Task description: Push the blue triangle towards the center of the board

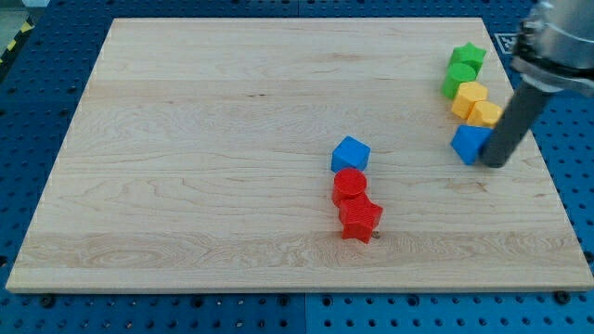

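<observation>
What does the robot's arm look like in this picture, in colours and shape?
At the view's top right, a blurred grey and black round housing carries a straight dark rod. The rod is plain, near black, with no markings or cables showing. My tip is its blunt lower end, right beside the blue triangle.

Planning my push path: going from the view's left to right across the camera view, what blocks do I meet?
Blue cube → blue triangle → my tip. The red, green and yellow blocks overlap these in left-right position, so I leave them out.
</observation>
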You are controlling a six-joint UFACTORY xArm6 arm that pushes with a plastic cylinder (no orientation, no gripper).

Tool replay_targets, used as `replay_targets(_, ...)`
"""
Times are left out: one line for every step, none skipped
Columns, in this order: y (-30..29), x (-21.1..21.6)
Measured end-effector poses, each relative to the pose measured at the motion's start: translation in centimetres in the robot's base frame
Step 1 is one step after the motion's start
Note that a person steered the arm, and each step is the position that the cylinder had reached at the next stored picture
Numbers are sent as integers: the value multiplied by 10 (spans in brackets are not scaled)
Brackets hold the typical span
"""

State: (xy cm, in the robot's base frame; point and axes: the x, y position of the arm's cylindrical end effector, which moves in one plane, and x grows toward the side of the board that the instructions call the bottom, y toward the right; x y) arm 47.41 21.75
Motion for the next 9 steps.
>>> replay_targets(1,0)
replay_targets(30,1)
replay_targets(30,-8)
replay_targets(30,-11)
replay_targets(27,-11)
replay_targets(-1,-13)
replay_targets(-34,-13)
replay_targets(-34,-13)
replay_targets(-14,-13)
